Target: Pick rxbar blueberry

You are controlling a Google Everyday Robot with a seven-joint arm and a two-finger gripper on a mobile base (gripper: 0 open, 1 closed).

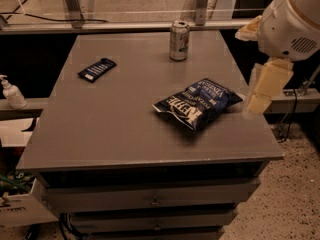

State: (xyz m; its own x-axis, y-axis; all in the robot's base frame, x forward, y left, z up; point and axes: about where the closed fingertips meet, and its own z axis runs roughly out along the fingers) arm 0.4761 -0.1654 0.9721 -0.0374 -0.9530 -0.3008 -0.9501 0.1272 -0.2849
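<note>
We note few containers. A silver drink can stands upright at the far edge of the grey table; we cannot tell what is in it. Below the tabletop, drawers are pushed in and their contents are hidden. At the lower left a white box is cut off by the edge; something green shows at its top, too dim for us to name. A pump bottle stands on a ledge left of the table.

The blueberry bar lies flat on the far left part of the tabletop, a small dark wrapper with a pale patch, well apart from everything else.

The gripper hangs off the right edge of the table, just beside the right end of the chip bag. It is partly lost against the dark background, but it is released. The white arm housing above it is cut off at the top right corner.

The chip bag, crinkled and dark blue, lies between the gripper and the bar. The can is farther back, off that line. A cable hangs at the right.
</note>
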